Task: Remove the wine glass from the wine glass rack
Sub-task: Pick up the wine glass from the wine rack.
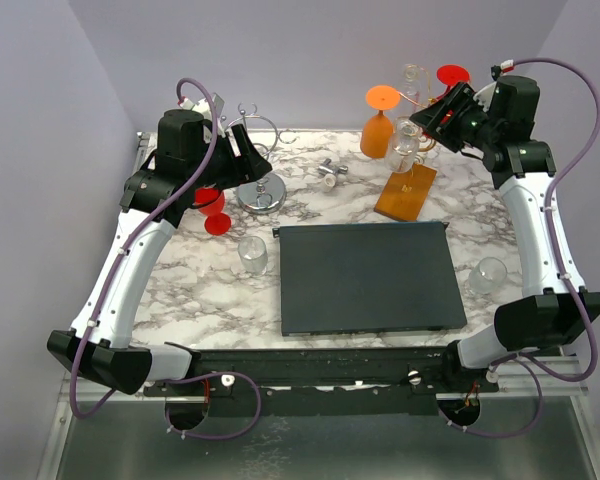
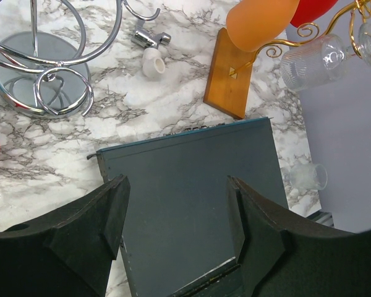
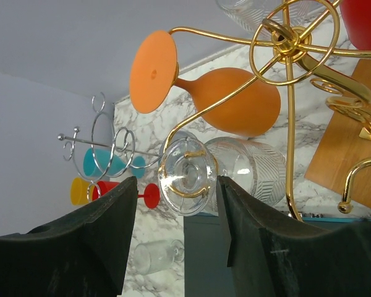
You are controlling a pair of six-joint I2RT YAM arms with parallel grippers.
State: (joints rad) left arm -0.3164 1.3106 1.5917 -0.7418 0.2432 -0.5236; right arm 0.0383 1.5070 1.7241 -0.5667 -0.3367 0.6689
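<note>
Marble-patterned table (image 1: 180, 290) carries a dark mat (image 1: 365, 275) at its near centre. The left gripper (image 2: 178, 198) hangs over this mat with its jaws apart and nothing between them.

Further back on the right stands the wine glass rack (image 1: 405, 190), which has a flat orange-brown wooden base and a thin gold wire stem branching into curled hooks. The wine glass (image 3: 247, 167) hangs on it bowl-down. It is clear and ribbed, and its round foot (image 3: 185, 176) sits in a gold hook. An orange glass (image 3: 235, 105) hangs just beside it and a red glass (image 3: 365, 18) hangs further round the rack.

The right gripper (image 3: 177, 182) is at the rack with its jaws apart, one on each side of the clear foot. A gap shows on one side, and contact on the other side cannot be confirmed.

Handling notes:
- Thin glass is light, rigid, smooth and brittle. Expect low friction at the pads and use moderate closing force.
- Grip the stem just below the foot, or the foot edge. Avoid the bowl.
- The hook cradles the foot, so the glass probably has to slide out along the hook opening rather than pull straight down.
- The wire rack looks springy and light. A snag could tip it or knock the neighbouring glasses.
</note>
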